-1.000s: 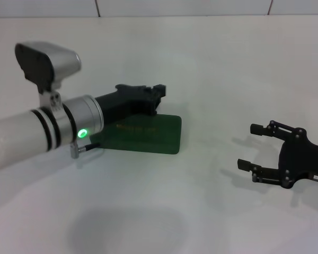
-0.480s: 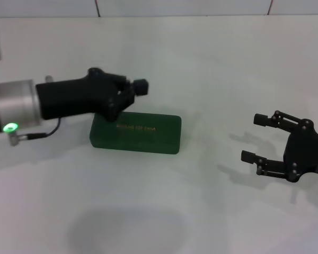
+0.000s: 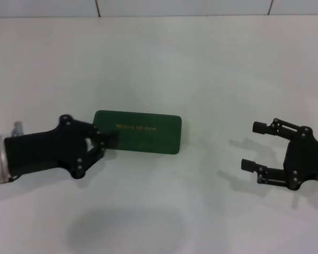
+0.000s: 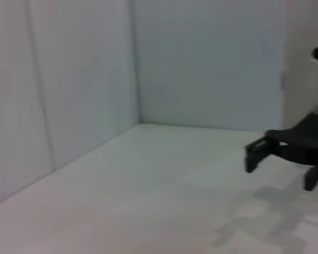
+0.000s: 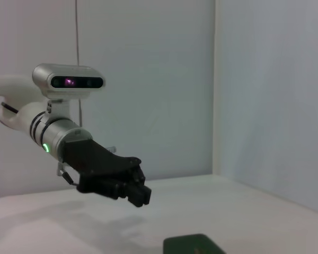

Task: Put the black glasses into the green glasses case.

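Case (image 3: 138, 132) lies shut on the table (image 3: 201, 63); no glasses visible, likely inside. Left claw (image 3: 103, 142) looks closed, empty, at the case's left end. Right claw (image 3: 254, 145) spread open, empty, well apart. Judgement: task looks finished; clear arms without nudging case.

Matt dark green glasses case (image 3: 138, 132) with gilt lettering, smooth white table (image 3: 201, 69), matt black plastic-looking left gripper (image 3: 105, 141)

A plain white table (image 3: 201, 63) meets pale panelled walls (image 4: 201, 58) at the back.
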Controlling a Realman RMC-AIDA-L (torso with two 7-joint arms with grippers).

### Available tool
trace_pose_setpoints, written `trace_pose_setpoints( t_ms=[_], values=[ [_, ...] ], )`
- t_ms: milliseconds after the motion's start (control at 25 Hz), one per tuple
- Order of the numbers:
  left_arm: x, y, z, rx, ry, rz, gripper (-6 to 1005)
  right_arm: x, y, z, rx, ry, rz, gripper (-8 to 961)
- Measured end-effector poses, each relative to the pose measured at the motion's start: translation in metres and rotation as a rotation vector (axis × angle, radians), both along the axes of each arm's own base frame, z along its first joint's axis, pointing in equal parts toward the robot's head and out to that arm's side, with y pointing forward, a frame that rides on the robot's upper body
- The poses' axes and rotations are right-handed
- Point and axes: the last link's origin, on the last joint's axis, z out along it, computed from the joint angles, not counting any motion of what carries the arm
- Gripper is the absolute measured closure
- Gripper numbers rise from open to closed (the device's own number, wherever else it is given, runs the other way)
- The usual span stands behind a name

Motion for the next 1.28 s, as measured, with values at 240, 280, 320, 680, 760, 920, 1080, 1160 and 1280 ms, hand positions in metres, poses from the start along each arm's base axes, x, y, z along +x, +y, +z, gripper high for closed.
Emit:
trace_pose_setpoints(
  t_ms=[240,280,320,680,760,920,1080,1160,1280],
  values=[
    [-0.027,-0.018,0.0,0.04,-0.019,0.138,949,0.003,-0.005,-0.005,-0.034,-0.025,0.004,150],
    [-0.03,-0.022,-0.001,0.037,-0.018,0.15,946,0.003,-0.006,-0.005,-0.037,-0.026,0.004,150],
    [-0.033,-0.026,-0.004,0.032,-0.014,0.157,943,0.004,-0.007,-0.006,-0.042,-0.029,0.004,150],
    [-0.054,-0.042,-0.005,-0.001,0.025,0.248,549,0.008,-0.012,-0.012,-0.089,-0.049,-0.021,151],
    [-0.057,-0.044,-0.003,0.016,0.022,0.261,467,0.009,-0.013,-0.013,-0.097,-0.06,-0.02,151],
    [-0.058,-0.045,-0.002,0.04,0.015,0.263,308,0.008,-0.012,-0.015,-0.11,-0.068,-0.019,153],
    [-0.057,-0.044,-0.002,0.035,0.008,0.257,106,0.008,-0.012,-0.016,-0.12,-0.072,-0.02,154],
    [-0.057,-0.044,-0.002,0.034,0.009,0.256,107,0.008,-0.011,-0.017,-0.119,-0.074,-0.024,154],
    [-0.057,-0.044,-0.002,0.033,0.009,0.256,107,0.008,-0.011,-0.018,-0.12,-0.08,-0.029,154]
  ],
)
